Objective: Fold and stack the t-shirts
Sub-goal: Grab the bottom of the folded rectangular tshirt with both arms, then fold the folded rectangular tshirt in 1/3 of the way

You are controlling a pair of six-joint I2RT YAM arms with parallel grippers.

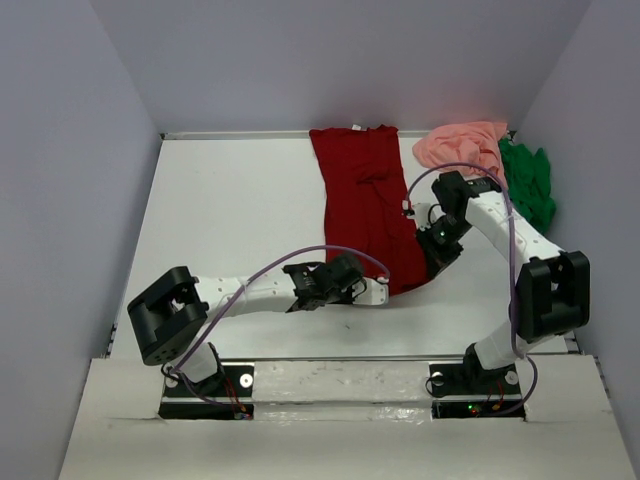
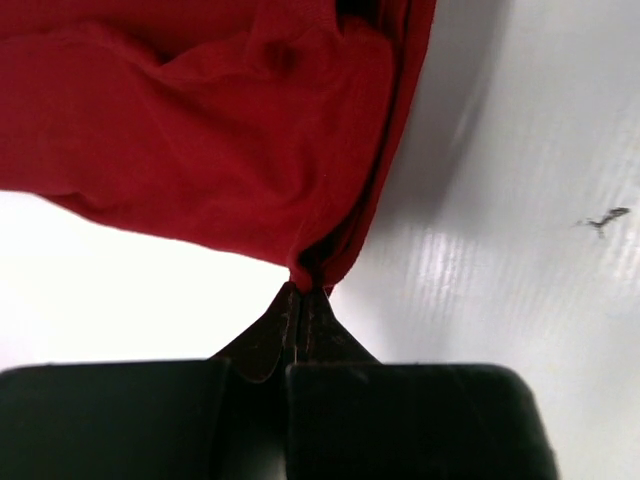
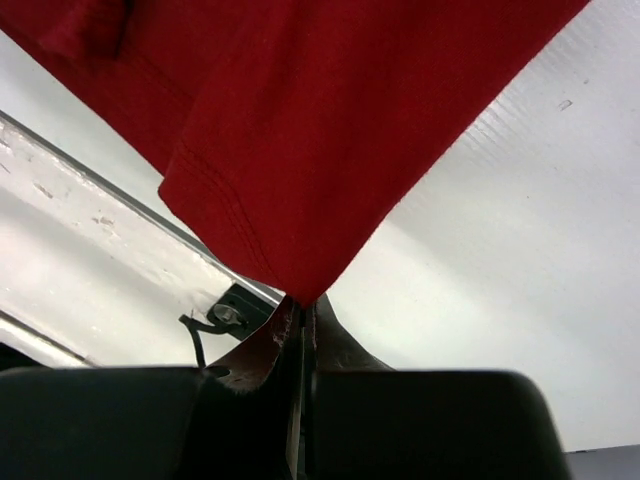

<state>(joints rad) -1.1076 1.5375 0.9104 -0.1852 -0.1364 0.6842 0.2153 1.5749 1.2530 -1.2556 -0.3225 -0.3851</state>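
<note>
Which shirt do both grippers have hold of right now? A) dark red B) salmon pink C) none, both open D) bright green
A. The wrist views show the left gripper and right gripper each shut on an edge of the dark red t-shirt; the salmon pink t-shirt and green t-shirt lie bunched at the far right.

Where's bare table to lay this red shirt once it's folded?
Biggest free patch: the far-left table, bordered by the left wall, the dark red shirt and the left arm. A narrow strip runs along the near edge. Crowded: the far-right corner, with the pink shirt, green shirt and right arm.
</note>
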